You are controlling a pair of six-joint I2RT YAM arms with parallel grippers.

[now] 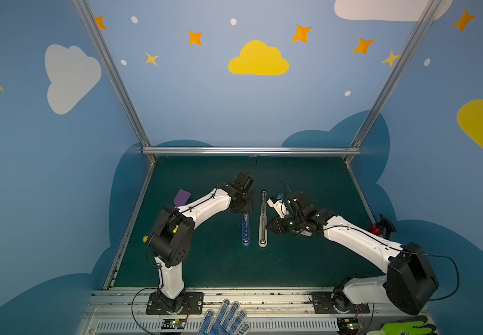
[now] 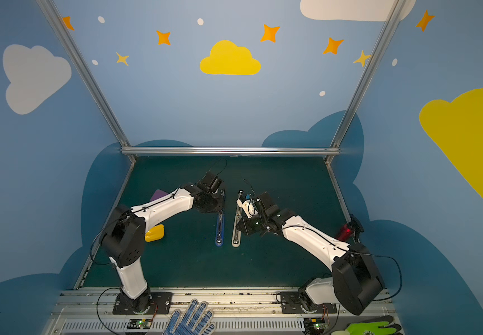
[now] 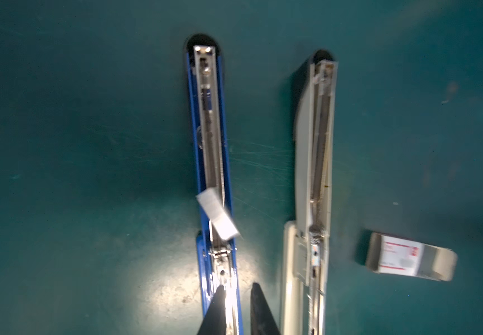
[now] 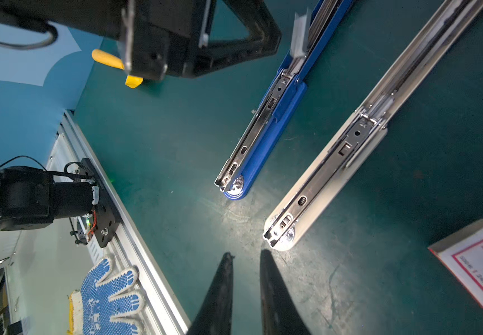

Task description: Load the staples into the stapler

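Green mat (image 1: 307, 261), blue stapler (image 1: 245, 229), white stapler (image 1: 262, 220) flat, parallel, axes near-to-far, staples box (image 3: 408, 256) crosswise, left gripper (image 3: 238, 307) and right gripper (image 4: 244, 290) jaws narrowly parted, empty

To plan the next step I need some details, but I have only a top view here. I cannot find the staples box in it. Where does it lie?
Observer: The staples box lies flat on the mat beside the beige stapler's hinge; the left wrist view shows it. The right arm covers it for you.
Operator: Are any staples loaded already?
Observer: What looks like a short strip of staples lies askew across the blue stapler's open channel, near its hinge, not seated.
Operator: Does the right arm hold something?
Observer: No. The right gripper hangs close to the beige stapler, jaws a little apart, nothing between them.
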